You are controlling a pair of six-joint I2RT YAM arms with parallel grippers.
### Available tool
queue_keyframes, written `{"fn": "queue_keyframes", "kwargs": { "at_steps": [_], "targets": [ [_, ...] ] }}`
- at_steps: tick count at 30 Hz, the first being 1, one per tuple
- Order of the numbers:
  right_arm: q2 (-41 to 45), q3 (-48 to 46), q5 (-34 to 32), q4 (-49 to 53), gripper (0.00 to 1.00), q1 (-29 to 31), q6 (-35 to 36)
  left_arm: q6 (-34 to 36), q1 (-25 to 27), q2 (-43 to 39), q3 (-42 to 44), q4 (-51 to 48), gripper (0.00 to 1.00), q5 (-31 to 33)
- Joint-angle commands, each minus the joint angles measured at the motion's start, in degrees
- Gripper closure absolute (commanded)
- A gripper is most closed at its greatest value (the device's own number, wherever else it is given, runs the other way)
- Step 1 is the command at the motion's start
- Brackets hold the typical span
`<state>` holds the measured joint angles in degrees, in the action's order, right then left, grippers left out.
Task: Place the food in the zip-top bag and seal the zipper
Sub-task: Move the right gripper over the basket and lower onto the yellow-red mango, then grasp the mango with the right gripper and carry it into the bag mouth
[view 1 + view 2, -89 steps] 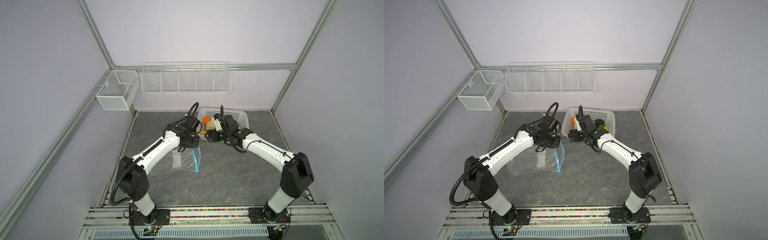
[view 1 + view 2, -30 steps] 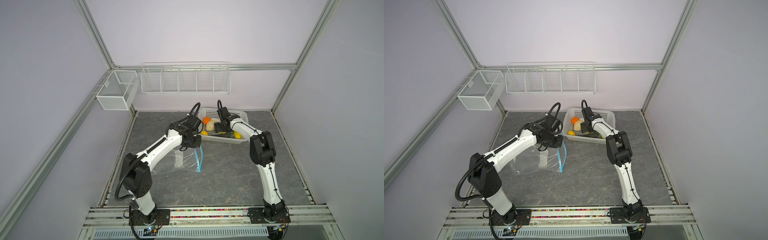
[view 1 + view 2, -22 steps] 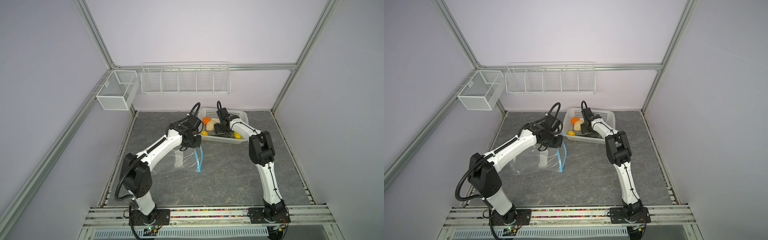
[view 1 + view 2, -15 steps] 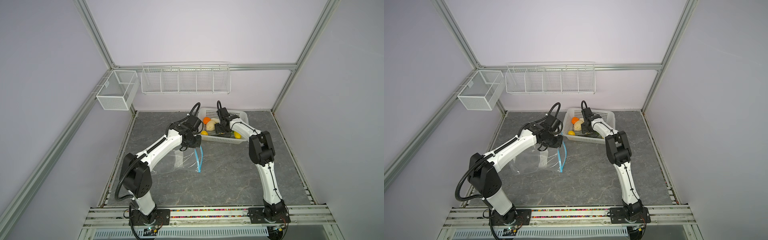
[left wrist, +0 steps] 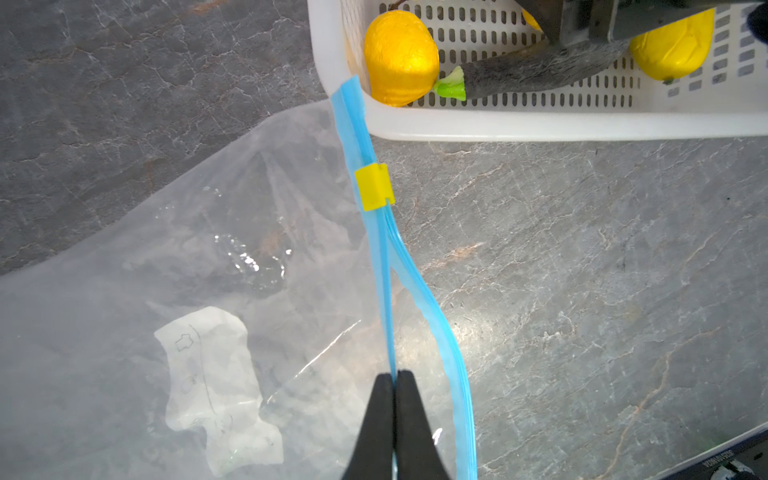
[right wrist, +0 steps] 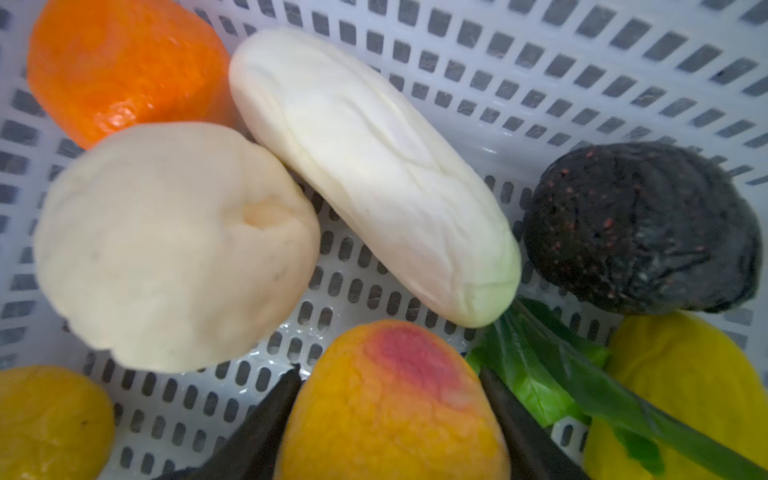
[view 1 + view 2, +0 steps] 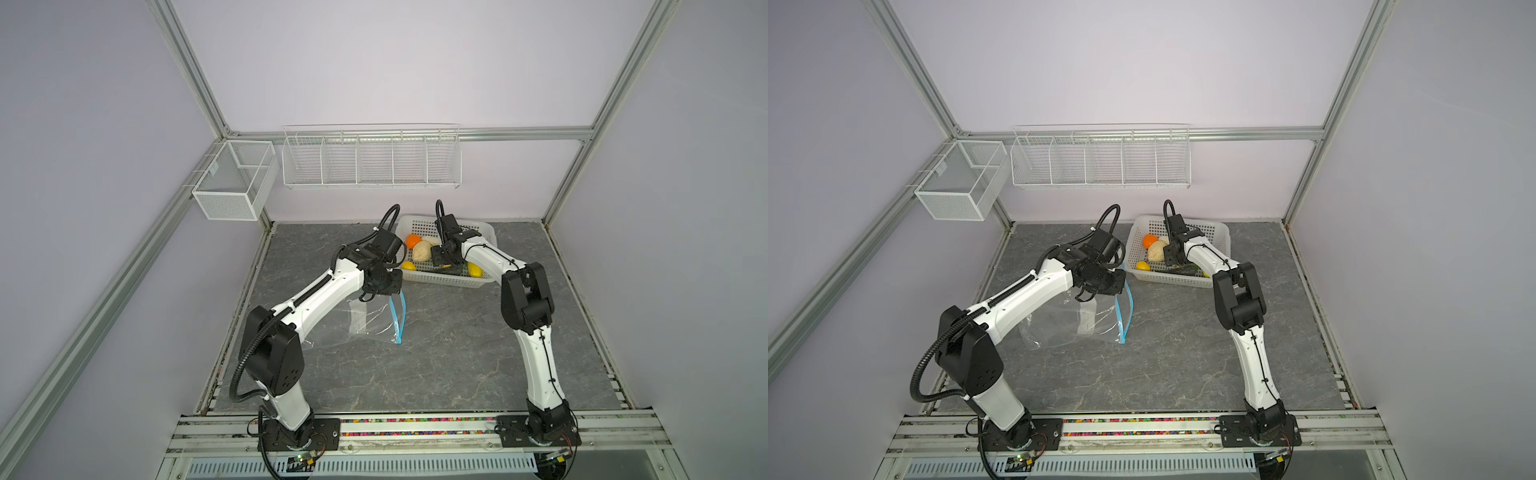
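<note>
place: robot test cell | shown by: aluminium frame (image 7: 199,89), plain walls (image 7: 374,62), two arms bolted on rail (image 7: 415,428)

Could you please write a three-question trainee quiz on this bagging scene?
1. True or false: the left end effector is shut on one blue lip of the bag.
2. Which food sits between the right end effector's fingers? A. the orange B. the peach C. the long white piece
3. Fill in: the yellow slider sits on the zipper near the end beside the white ____.

Key: 1. True; the other lip bows away, so the mouth is partly open. 2. B; whether the fingers already press it is not clear. 3. basket.
</note>
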<state>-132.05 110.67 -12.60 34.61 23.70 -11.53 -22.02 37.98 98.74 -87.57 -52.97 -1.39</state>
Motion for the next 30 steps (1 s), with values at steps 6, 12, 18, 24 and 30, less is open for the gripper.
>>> {"fn": "queue_keyframes", "kwargs": {
  "at_steps": [6,12,18,24,30],
  "targets": [
    [7.92,-4.5,1.91,-3.19,0.36,-0.24,3.59,-1.25,-0.92,-0.17,0.38,0.06,1.0,-0.81],
    [13.2,-9.97,4.44,-5.82,0.36,-0.24,4.34,-1.62,-1.15,0.05,0.02,0.15,1.0,-1.79],
    [19.72,-16.66,10.39,-9.54,0.36,-0.19,3.35,-1.78,-1.32,0.34,-0.96,-0.1,1.0,-2.21],
    [28.21,-26.39,14.54,-16.93,0.36,1.25,3.58,-2.02,-1.55,0.6,-1.64,-0.24,1.0,-2.7],
    [36.59,-39.05,26.58,-28.87,0.36,2.41,-0.58,-2.11,-2.35,0.16,-1.82,-0.17,1.0,-3.41]
  ]
}}
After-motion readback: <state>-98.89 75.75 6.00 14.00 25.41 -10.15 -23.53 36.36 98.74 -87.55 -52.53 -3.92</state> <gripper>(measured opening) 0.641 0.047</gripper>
